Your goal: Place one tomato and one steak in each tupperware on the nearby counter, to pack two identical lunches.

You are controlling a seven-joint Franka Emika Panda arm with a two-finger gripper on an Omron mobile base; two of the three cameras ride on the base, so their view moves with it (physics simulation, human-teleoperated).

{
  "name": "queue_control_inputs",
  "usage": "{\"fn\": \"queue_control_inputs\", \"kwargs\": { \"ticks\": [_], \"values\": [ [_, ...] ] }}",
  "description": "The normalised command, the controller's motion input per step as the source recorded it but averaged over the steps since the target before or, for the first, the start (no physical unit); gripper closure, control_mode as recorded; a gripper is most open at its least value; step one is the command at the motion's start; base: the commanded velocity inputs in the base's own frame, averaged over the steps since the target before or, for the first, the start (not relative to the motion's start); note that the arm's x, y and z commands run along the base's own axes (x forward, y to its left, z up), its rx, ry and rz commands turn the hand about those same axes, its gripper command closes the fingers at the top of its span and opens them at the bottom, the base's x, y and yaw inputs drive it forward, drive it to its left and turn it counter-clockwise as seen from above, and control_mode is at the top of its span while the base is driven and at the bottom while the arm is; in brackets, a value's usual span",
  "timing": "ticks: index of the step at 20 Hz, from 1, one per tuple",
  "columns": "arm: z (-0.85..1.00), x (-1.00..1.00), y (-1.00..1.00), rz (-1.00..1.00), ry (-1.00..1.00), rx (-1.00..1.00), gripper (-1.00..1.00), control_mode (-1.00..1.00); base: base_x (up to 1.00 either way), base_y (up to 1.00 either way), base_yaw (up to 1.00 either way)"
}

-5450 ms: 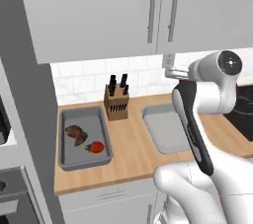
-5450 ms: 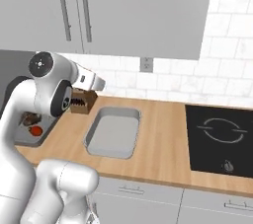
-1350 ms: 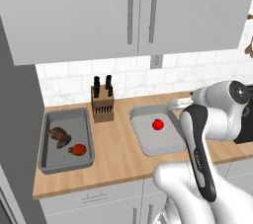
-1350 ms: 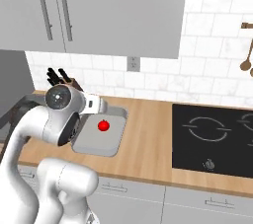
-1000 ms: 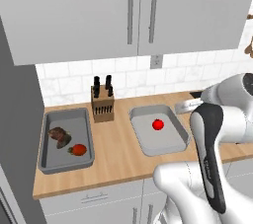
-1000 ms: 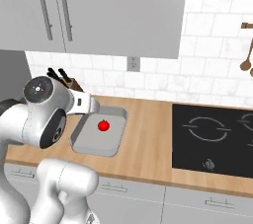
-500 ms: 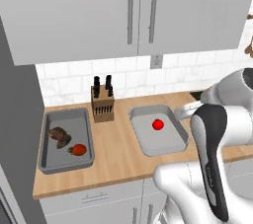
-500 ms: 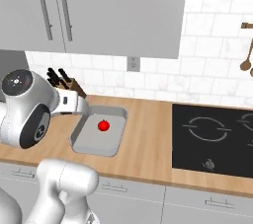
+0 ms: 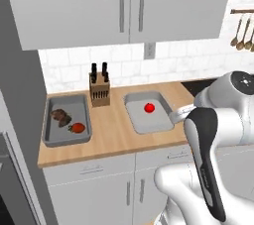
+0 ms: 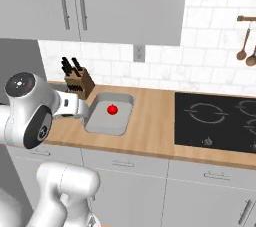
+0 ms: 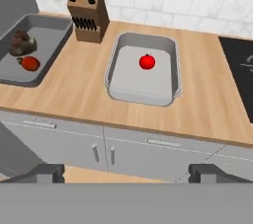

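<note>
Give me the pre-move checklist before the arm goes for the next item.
1. Gripper open and holding nothing: ok.
2. Left tupperware holds one steak and one tomato: ok.
3. Right tupperware holds one tomato: ok.
4. Right tupperware holds a steak: not ok, still missing.
5. Room in the right tupperware beside its tomato for a steak: ok.
6. Knife block stands between the two trays on the counter, apart from both rims: ok.

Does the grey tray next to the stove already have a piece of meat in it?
No, that shallow grey tray holds just one red tomato; the brown steak lies in the other tray.
</note>
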Motion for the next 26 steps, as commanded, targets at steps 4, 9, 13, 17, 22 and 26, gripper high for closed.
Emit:
{"fn": "queue_control_inputs", "kwargs": {
  "ticks": [4, 9, 13, 17, 22, 26],
  "values": [
    [0.00, 0.00, 0.00, 0.00, 0.00, 0.00, -1.00, 1.00, -1.00, 0.11, 0.06],
    [0.00, 0.00, 0.00, 0.00, 0.00, 0.00, -1.00, 1.00, -0.99, 0.51, 0.13],
    [0.00, 0.00, 0.00, 0.00, 0.00, 0.00, -1.00, 1.00, -0.75, 0.73, 0.30],
    [0.00, 0.00, 0.00, 0.00, 0.00, 0.00, -1.00, 1.00, -0.61, 0.85, 0.35],
    [0.00, 0.00, 0.00, 0.00, 0.00, 0.00, -1.00, 1.00, -0.21, 0.96, 0.37],
    [0.00, 0.00, 0.00, 0.00, 0.00, 0.00, -1.00, 1.00, 0.00, 1.00, 0.58]
  ]
}}
